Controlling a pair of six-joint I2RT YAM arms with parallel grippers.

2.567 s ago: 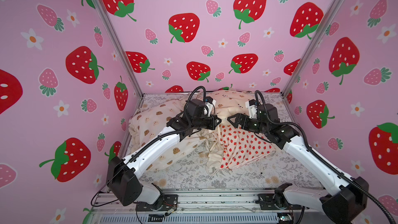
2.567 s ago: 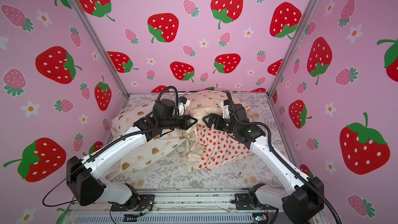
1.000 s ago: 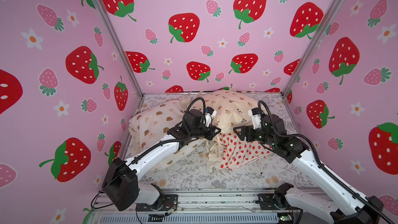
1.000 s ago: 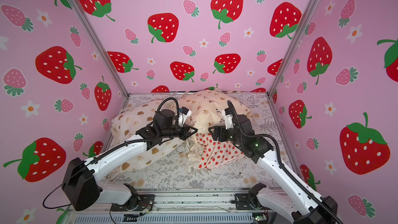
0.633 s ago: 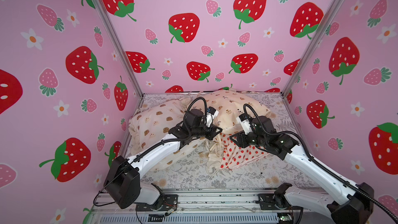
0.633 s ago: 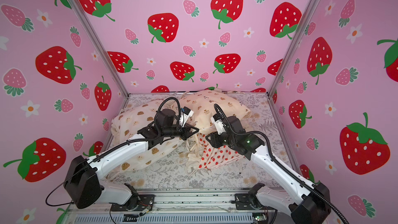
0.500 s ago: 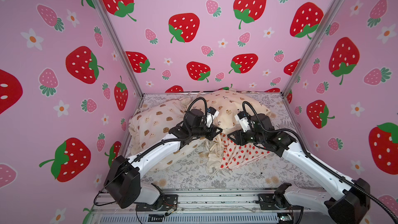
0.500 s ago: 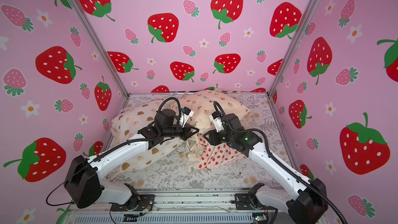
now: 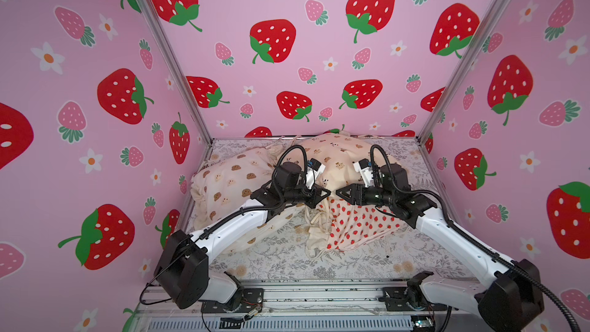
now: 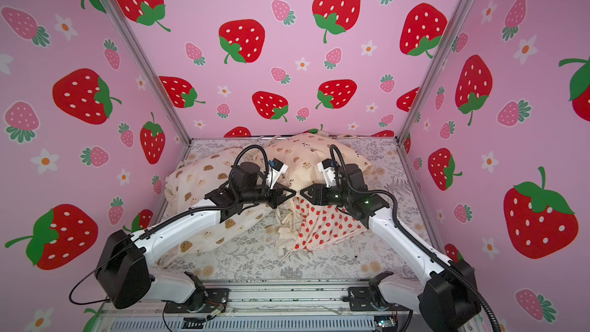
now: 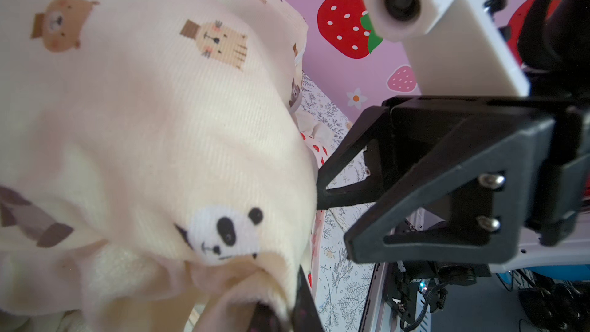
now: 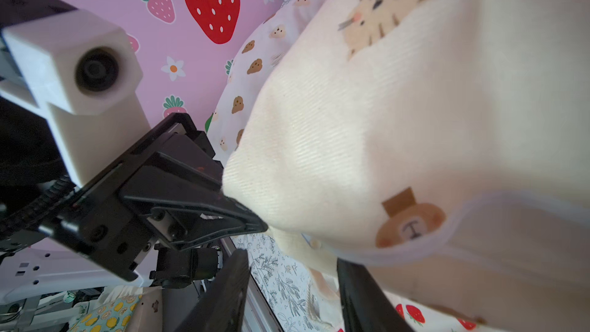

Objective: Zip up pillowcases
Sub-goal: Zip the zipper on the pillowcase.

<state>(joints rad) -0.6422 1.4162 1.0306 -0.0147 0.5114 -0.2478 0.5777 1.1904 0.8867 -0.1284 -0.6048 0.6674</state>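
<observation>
Left gripper [image 9: 324,193] clamped shut on a corner of the cream stuffed bears-and-pandas pillowcase [image 9: 335,154], which sits back-centre. Right gripper [image 9: 338,193] has jaws half apart just beside that corner, gripping nothing. Hold seam taut; zipper pull unclear, so locate it before closing.

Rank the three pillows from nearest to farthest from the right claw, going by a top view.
1. panda pillow: middle back, its corner at the tips of the right claw.
2. strawberry pillow: just beneath the claw, toward the front.
3. bear-face pillow: across on the left side.
</observation>
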